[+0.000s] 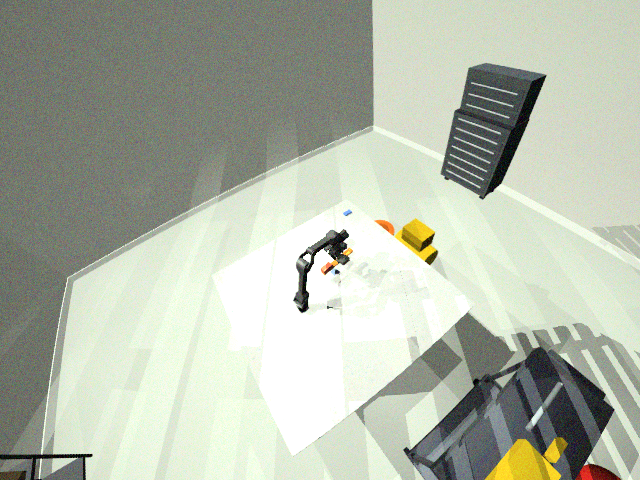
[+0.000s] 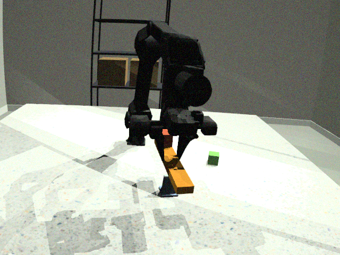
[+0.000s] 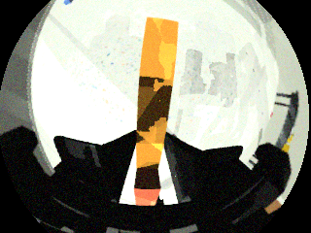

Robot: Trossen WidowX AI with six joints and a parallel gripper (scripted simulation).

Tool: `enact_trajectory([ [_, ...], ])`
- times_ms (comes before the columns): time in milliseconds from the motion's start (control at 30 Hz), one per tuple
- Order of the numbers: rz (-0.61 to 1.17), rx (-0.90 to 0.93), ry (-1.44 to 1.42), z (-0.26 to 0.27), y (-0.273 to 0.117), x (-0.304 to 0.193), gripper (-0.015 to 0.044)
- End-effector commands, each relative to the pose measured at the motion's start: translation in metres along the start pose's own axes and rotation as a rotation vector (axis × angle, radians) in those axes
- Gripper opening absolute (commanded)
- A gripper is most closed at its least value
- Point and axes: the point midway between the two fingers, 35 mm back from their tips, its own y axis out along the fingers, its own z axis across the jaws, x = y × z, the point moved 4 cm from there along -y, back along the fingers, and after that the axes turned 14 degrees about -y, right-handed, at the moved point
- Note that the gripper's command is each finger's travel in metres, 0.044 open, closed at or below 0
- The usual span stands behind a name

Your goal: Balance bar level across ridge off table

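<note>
The orange bar (image 1: 348, 251) (image 2: 181, 179) (image 3: 157, 53) has a red block (image 1: 326, 268) (image 2: 167, 140) (image 3: 147, 196) at the end nearer the arm's base. My gripper (image 2: 171, 158) (image 3: 152, 138) is shut on the bar between its middle and the red block, and holds it above the table. The small blue-grey ridge (image 1: 336, 272) (image 2: 166, 187) stands on the table. In the exterior view the bar's near half overlaps the ridge's upper right side. I cannot tell whether they touch. The ridge does not show in the wrist view.
A green cube (image 2: 213, 158) lies on the table (image 1: 310, 372) (image 2: 261, 186), right of the bar in the exterior view. A blue block (image 1: 347, 212) (image 3: 68, 2) lies near the table's far corner. Yellow shapes (image 1: 417, 235) are beyond the table's edge.
</note>
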Motion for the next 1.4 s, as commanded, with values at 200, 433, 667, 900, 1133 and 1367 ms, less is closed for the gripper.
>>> enact_trajectory([
  [200, -0.006, -0.005, 0.019, 0.009, 0.003, 0.006, 0.0000],
  [433, -0.006, -0.005, 0.019, 0.010, 0.015, 0.007, 0.0000],
  [667, -0.006, -0.005, 0.019, 0.009, 0.026, 0.006, 0.0000],
  [900, -0.006, -0.005, 0.020, 0.008, 0.038, 0.006, 0.0000],
  [1133, -0.006, -0.005, 0.020, 0.008, 0.041, 0.005, 0.0000],
  [1367, -0.006, -0.005, 0.020, 0.008, 0.042, 0.005, 0.0000],
])
